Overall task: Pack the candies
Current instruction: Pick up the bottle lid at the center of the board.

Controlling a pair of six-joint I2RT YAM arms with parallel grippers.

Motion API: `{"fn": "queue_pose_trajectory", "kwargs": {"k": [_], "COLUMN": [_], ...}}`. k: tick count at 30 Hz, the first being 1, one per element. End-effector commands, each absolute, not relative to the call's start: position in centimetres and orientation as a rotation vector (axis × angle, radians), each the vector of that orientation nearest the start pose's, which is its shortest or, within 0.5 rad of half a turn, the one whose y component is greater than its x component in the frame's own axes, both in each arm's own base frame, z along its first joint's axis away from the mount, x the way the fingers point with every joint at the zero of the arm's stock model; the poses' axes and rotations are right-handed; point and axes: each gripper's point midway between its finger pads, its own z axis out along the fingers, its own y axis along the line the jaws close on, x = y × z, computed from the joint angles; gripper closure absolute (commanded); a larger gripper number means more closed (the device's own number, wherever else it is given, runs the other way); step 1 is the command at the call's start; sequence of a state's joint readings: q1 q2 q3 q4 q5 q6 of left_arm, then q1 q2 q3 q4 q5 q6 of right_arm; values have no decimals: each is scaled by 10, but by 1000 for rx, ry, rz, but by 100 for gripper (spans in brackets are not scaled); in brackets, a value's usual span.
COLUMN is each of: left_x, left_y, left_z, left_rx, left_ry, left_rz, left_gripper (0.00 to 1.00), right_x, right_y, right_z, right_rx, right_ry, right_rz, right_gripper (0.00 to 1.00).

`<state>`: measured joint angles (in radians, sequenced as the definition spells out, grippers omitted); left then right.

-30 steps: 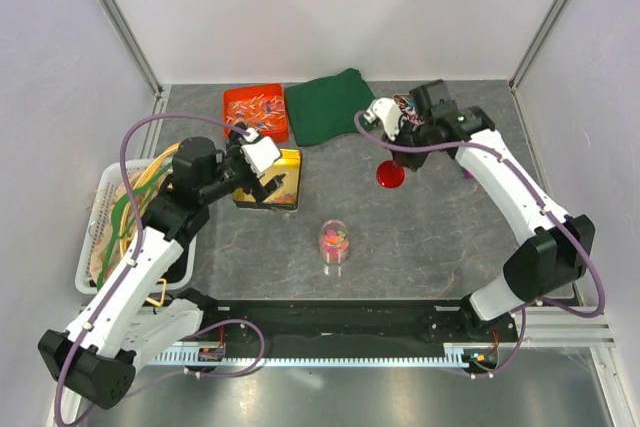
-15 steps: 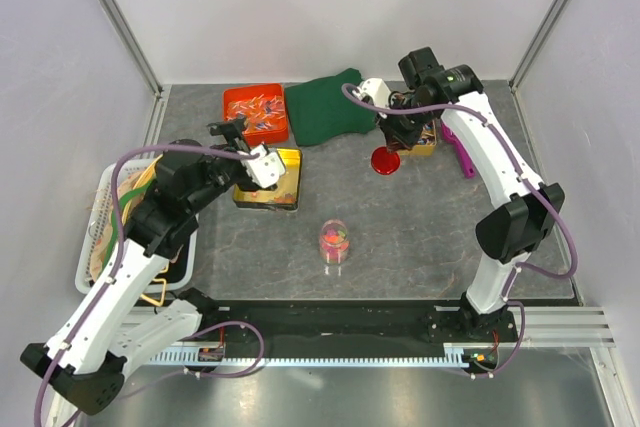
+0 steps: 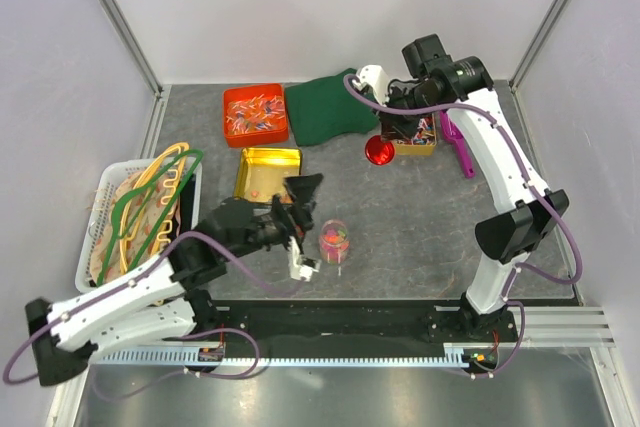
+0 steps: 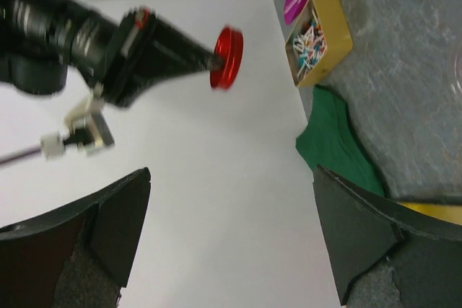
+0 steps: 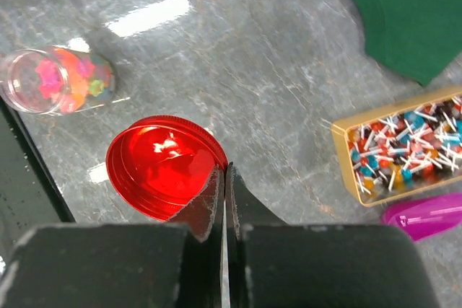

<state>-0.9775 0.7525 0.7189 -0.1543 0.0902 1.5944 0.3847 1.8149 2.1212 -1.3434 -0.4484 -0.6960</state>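
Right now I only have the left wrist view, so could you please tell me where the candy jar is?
Observer: The jar stands uncapped at the near middle of the table, just right of your open left gripper.
Operator: Is anything inside it?
Observer: Yes, mixed colourful candies show through its wall.
Operator: How is the lid held?
Observer: The right gripper pinches the red lid by its rim, hollow side toward that wrist's camera.

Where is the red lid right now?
The lid is right of centre in the top view, pinched by the right hand, between the green cloth and the gold box.
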Motion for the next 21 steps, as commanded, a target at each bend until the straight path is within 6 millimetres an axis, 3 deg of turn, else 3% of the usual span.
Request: {"fn": "queue_pose_trajectory", "kwargs": {"k": [1, 6, 10, 16, 21], "left_x": [204, 205, 211, 216, 214], "left_y": [-292, -326, -339, -347, -348], "left_z": [341, 334, 333, 330, 319], "left_rx": [1612, 1639, 1652, 1665, 1682], "left_ry": [278, 228, 243, 255, 259], "left_rz": [520, 521, 534, 541, 525], "left_gripper": [0, 0, 0, 0, 0], "right_x": [312, 304, 293, 278, 272], "right_y": [214, 221, 222, 229, 236], "right_z": [280, 282, 275, 271, 281], "right_rx": [-1516, -1545, -1567, -1592, -1592], "right_ry": [2058, 2024, 2016, 1980, 1947], "right_rz": [544, 561, 607, 653, 660], "right_gripper": [100, 100, 100, 100, 100]}}
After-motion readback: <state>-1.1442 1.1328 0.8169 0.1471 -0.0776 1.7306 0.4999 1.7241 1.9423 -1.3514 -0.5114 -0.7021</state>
